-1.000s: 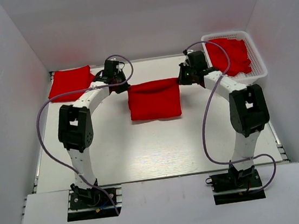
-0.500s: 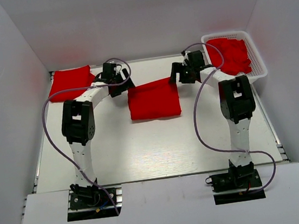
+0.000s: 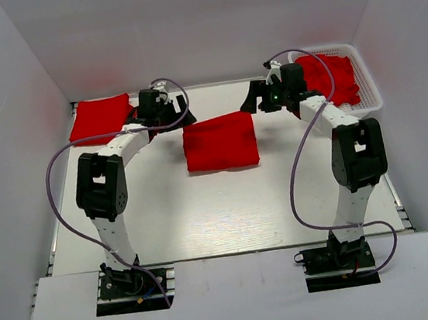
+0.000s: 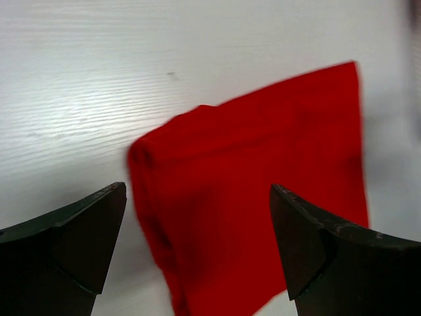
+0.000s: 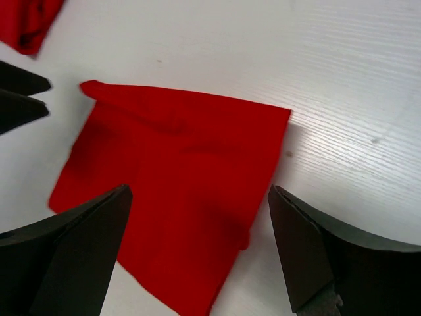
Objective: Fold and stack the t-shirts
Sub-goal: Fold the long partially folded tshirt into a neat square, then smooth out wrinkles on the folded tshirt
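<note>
Left tool: we find the left gripper (image 4: 197,197) with its black fingers (image 4: 72,243) spread wide and no cloth between them. It sits over the far left corner of the middle shirt.

Right tool: the right gripper (image 5: 199,197) is likewise spread wide, its fingers (image 5: 342,257) gripping nothing. It sits near the far right corner of the same shirt.

Middle shirt: a plain bright red cloth t-shirt folded to a rough rectangle (image 3: 220,141) lies flat on the white wood-grain table (image 3: 221,214), between the two arms. We note its far edge runs slightly askew. In the left wrist view one end shows a thick rolled fold.

Stacked shirt: a second folded bright red t-shirt (image 3: 101,116) lies at the far left corner of the table, well apart from the middle one. We cannot tell whether it is one shirt or several.

Unfolded shirts: crumpled bright red t-shirts (image 3: 330,75) fill the white plastic mesh basket (image 3: 371,98) at the far right corner. We cannot count them.

Contact: neither tool holds any shirt. We cannot tell whether either touches the cloth.
</note>
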